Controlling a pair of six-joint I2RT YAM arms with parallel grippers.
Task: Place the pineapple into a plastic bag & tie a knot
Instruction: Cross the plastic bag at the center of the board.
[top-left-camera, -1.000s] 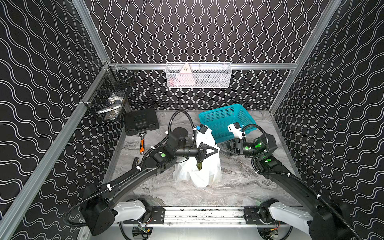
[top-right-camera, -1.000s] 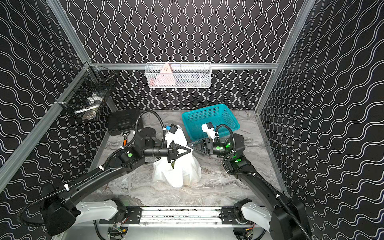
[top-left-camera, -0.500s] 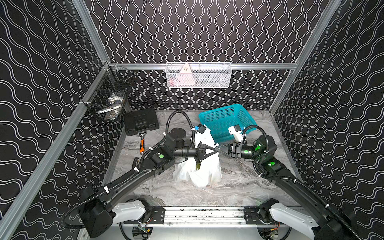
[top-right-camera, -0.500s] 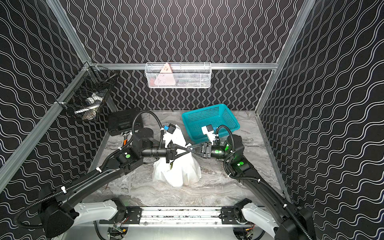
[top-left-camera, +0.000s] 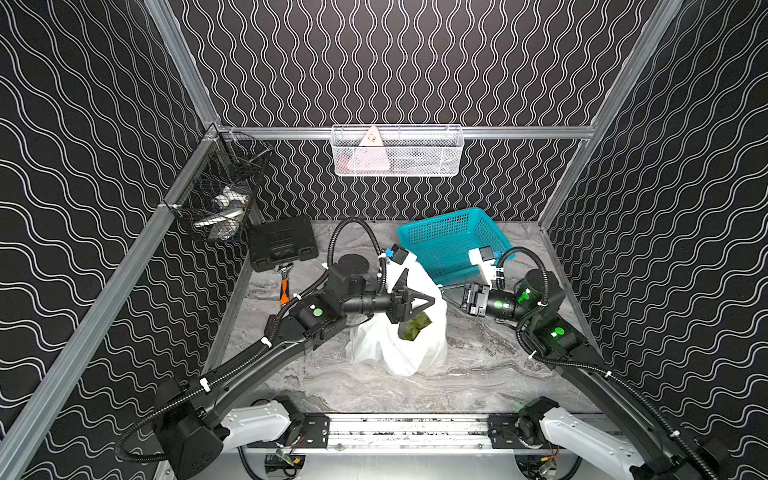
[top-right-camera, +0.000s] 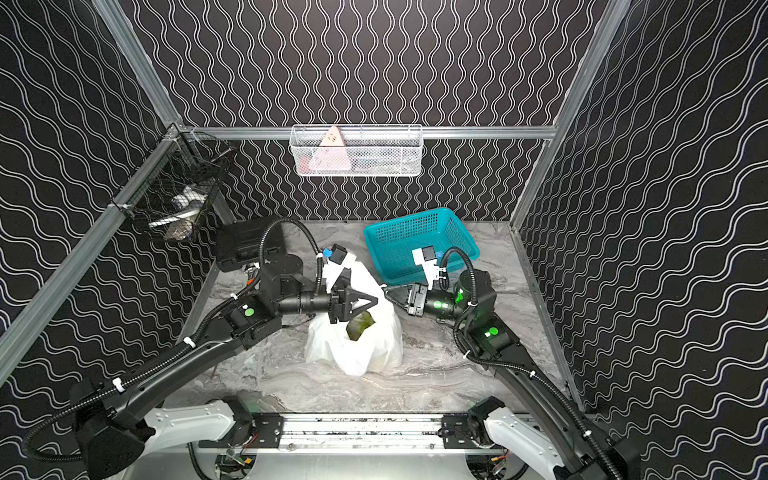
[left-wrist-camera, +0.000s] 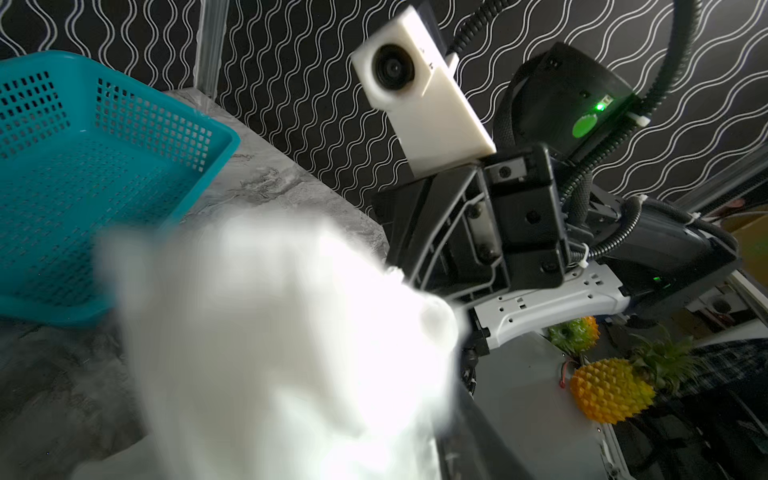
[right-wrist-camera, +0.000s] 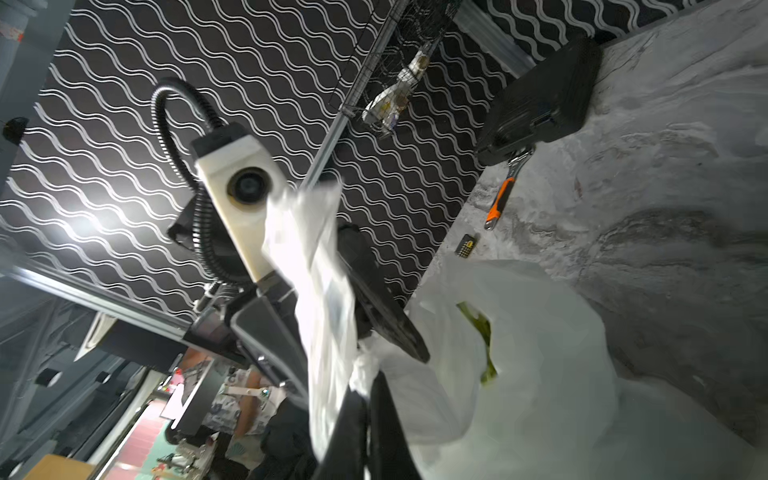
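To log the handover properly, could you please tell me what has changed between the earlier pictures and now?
The right gripper moved in to the top of the thin white crinkly plastic bag and shut on its twisted strand; the left gripper, clamped there before, opened and let go. The bag's body, the green pineapple leaves showing in it, and the teal perforated plastic basket stayed put.

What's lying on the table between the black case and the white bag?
An orange-handled wrench, close to the black case, and a small black-and-yellow item nearer the plastic bag; the right wrist view shows both.
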